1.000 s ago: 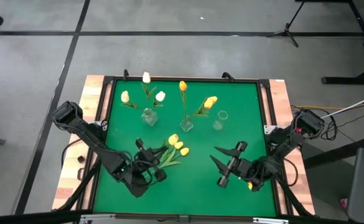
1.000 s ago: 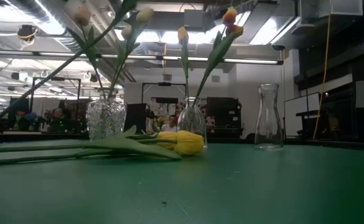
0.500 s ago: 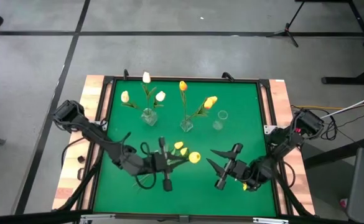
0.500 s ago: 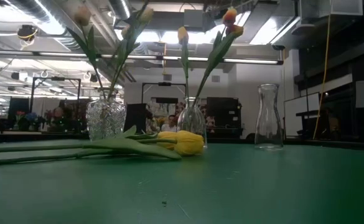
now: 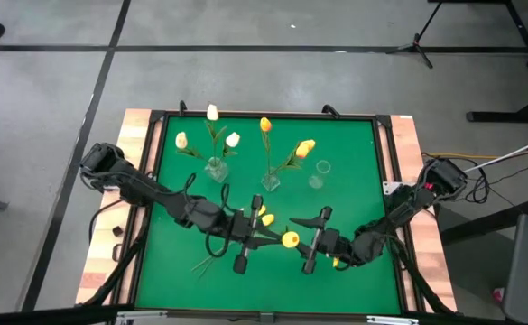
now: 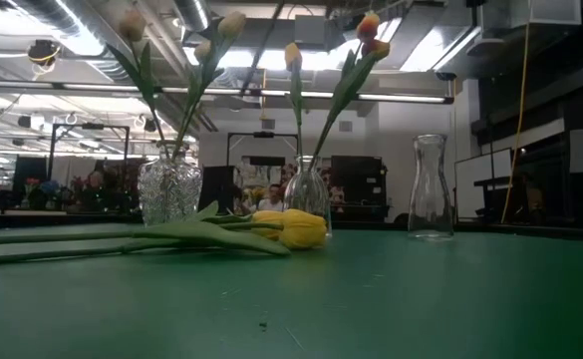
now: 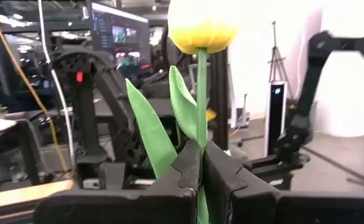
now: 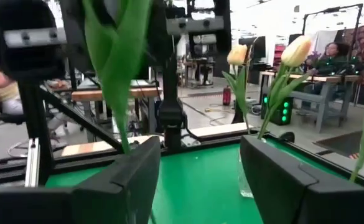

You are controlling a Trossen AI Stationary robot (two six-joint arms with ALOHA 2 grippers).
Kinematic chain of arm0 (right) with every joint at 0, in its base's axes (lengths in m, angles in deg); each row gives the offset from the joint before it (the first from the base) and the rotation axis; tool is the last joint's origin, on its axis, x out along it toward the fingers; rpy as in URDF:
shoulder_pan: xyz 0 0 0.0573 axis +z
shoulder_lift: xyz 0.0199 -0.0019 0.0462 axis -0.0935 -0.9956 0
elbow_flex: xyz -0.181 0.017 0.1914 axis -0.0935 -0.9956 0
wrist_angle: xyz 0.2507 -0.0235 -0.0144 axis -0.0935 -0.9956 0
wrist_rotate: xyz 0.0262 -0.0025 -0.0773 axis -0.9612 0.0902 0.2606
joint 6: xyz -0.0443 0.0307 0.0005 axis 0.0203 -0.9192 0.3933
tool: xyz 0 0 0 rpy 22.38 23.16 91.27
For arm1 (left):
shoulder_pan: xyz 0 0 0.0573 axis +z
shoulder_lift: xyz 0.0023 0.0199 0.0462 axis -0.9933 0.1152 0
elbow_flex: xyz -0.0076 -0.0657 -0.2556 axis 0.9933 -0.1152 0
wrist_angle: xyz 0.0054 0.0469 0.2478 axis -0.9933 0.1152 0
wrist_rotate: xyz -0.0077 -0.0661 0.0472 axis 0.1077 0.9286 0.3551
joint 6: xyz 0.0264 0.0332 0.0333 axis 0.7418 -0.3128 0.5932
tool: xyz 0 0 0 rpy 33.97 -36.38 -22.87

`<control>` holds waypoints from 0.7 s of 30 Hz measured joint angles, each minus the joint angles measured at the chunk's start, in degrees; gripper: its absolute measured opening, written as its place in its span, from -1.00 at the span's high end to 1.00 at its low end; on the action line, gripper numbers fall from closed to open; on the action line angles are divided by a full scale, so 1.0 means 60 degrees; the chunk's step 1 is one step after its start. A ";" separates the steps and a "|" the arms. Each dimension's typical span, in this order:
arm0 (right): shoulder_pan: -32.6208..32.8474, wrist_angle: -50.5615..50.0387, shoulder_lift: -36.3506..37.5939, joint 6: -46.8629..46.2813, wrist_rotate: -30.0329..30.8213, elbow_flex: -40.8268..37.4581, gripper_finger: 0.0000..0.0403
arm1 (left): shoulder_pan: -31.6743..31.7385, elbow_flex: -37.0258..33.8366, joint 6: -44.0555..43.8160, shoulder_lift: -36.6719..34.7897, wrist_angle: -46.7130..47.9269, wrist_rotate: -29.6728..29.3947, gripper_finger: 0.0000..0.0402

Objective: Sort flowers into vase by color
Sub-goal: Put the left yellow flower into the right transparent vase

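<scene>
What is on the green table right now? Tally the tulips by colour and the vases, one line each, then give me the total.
White-budded tulips on thin green stems: 3
Yellow to orange-yellow tulips on thin green stems: 6
Clear glass vases: 3
Total: 12

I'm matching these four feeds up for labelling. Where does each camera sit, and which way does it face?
High: overhead, straight down on the table; both arms show.
Low: table height, level across; no arm.
Left wrist: past the left gripper, shut on a yellow tulip.
Right wrist: between the open right gripper fingers.
High and left wrist share that tulip.
</scene>
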 joint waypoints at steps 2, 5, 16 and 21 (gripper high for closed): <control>-0.0056 0.0031 0.0000 -0.0035 -0.0187 -0.0001 -0.14 | 0.0154 -0.0004 0.0116 0.0000 0.0197 0.0017 0.99; -0.0032 -0.0020 0.0000 -0.0039 -0.0302 0.0002 -0.15 | 0.0359 -0.0007 0.0136 -0.0090 0.0502 0.0097 0.99; -0.0828 -0.1081 0.0000 -0.1530 -0.1848 0.0003 -0.15 | 0.0692 -0.0007 -0.0262 -0.0117 0.0539 0.0813 0.99; -0.1124 -0.2597 0.0000 -0.2049 -0.2435 0.0573 -0.15 | 0.0695 -0.0007 -0.0265 -0.0117 0.0587 0.0813 0.99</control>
